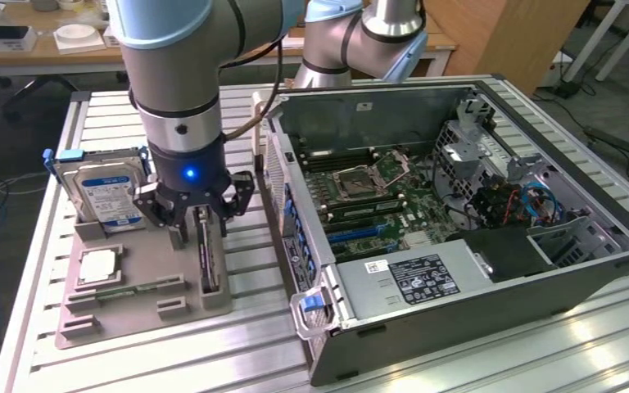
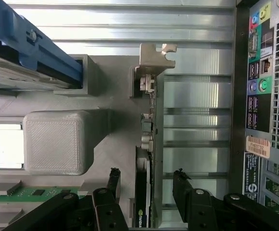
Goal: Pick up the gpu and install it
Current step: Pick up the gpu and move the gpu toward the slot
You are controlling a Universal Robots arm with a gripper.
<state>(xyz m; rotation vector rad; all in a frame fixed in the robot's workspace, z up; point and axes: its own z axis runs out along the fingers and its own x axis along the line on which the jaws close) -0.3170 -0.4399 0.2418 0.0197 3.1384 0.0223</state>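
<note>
Edgewise, the gpu [image 2: 147, 126] runs parallel to the case [image 2: 256, 120], straddled by the hand [image 2: 146, 172].

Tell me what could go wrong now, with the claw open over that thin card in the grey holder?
The open gripper straddles the gpu, which stands on its thin edge; if it closes off-centre, one finger might push the card askew in its slot. If the slot grips tightly, the grey holder could lift with the card. The hard drive stands close by, at the exterior view's left, so a sideways move might brush it.
</note>
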